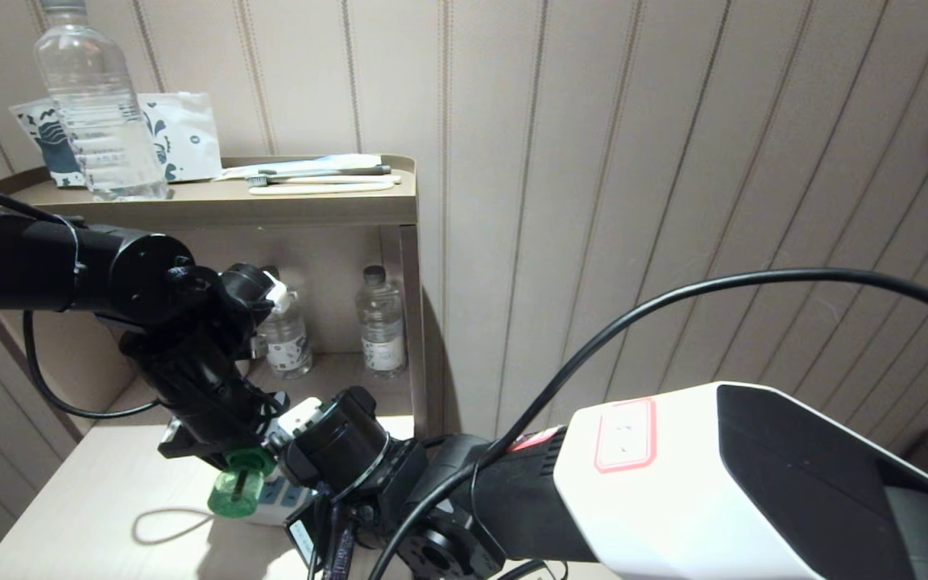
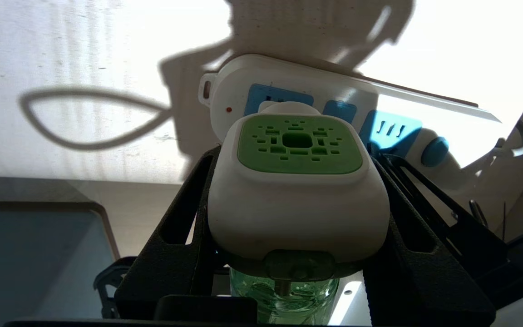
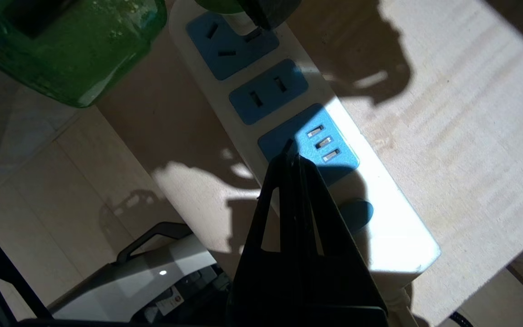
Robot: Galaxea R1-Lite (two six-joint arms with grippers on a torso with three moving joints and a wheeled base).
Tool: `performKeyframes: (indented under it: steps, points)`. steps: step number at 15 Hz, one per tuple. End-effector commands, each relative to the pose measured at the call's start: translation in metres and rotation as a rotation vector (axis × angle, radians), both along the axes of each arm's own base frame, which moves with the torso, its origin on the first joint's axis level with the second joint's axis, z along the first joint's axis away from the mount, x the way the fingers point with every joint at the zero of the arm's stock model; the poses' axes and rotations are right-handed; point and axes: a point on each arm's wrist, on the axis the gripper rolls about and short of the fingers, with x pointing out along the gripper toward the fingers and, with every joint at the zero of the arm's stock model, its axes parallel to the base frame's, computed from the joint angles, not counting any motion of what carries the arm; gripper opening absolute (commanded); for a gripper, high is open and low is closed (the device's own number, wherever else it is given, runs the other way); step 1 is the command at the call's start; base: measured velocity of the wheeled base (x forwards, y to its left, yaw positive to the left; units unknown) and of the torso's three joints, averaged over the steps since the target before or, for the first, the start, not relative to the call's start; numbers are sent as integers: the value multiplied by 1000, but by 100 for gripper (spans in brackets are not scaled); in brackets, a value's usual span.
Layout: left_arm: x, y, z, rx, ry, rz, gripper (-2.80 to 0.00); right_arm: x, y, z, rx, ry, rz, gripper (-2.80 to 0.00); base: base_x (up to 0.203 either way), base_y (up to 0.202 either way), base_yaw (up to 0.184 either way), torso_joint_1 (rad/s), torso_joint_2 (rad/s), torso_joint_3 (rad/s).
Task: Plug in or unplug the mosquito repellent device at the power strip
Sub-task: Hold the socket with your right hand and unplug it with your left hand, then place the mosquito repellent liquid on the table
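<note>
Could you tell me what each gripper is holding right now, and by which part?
The left gripper holds the mosquito repellent device by the sides of its white head. The right gripper, shut, holds nothing; it rests on the power strip.

No legible text anywhere — bottle labels (image 1: 383,352) and packet print (image 1: 182,133) too small to read

Your left gripper (image 2: 295,218) is clamped around something at the table edge, while your right gripper (image 3: 294,156), fingers pressed together, hangs just beside it.

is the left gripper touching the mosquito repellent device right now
Touching. The left wrist view shows the left gripper with both jaws pressed against the sides of the mosquito repellent device.
</note>
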Motion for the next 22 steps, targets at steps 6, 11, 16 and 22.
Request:
performKeyframes:
  steps: [6, 11, 16, 22]
  points:
    - [-20, 10, 48, -16, -77, 12, -280, 0, -1, 3, 4, -5, -4, -280, 0, 0, 0, 0, 0, 0]
    - [-27, 28, 51, 25, -92, 76, -280, -4, -11, 32, 44, -28, -8, -280, 0, 0, 0, 0, 0, 0]
    - [-44, 38, 53, 25, -94, 92, -280, -16, -35, 85, 94, -125, -36, -280, 0, 0, 0, 0, 0, 0]
    - [-58, 42, 55, 23, -100, 92, -280, -30, -61, 128, 149, -200, -69, -280, 0, 0, 0, 0, 0, 0]
